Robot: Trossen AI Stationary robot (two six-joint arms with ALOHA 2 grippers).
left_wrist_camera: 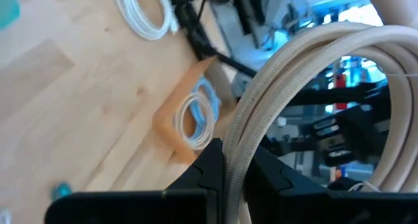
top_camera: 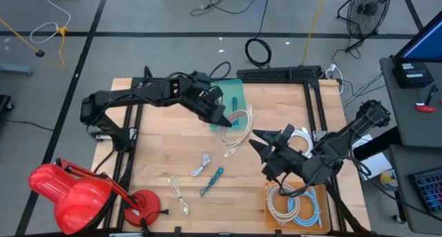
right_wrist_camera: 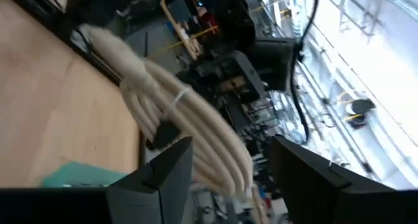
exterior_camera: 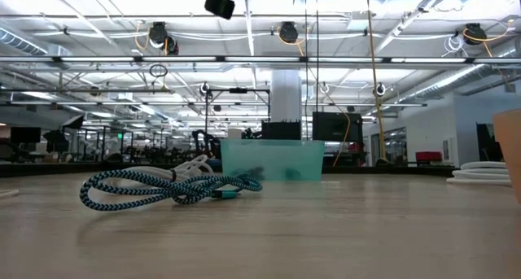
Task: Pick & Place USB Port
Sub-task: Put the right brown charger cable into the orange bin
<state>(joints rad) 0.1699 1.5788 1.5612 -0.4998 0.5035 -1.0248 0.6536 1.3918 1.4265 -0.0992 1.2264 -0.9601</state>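
Note:
My left gripper (top_camera: 222, 119) is over the middle of the table, shut on a cream coiled USB cable (top_camera: 237, 125). The coil's thick braided strands fill the right part of the left wrist view (left_wrist_camera: 307, 74). My right gripper (top_camera: 258, 141) is just to the coil's right, open and pointing at it. In the right wrist view the tied cable bundle (right_wrist_camera: 176, 113) runs between the two spread fingers (right_wrist_camera: 228, 168). Whether they touch it, I cannot tell. My left gripper pinches several strands of the coil (left_wrist_camera: 236, 142) between its two fingers (left_wrist_camera: 209, 168). The fingers slant down from the table's left side and lie across the strands. The coil loops out beyond the fingertips, lifted off the table, and its loose end (top_camera: 228, 153) trails lower.
A teal bin (top_camera: 233, 92) stands behind the left gripper. An orange tray (top_camera: 271, 208) with coiled cables sits at the near right. Loose cables lie near the front: a grey one (top_camera: 201, 166), a teal braided one (top_camera: 211, 181), a cream one (top_camera: 179, 195). A white coil (top_camera: 301, 135) lies by the right arm.

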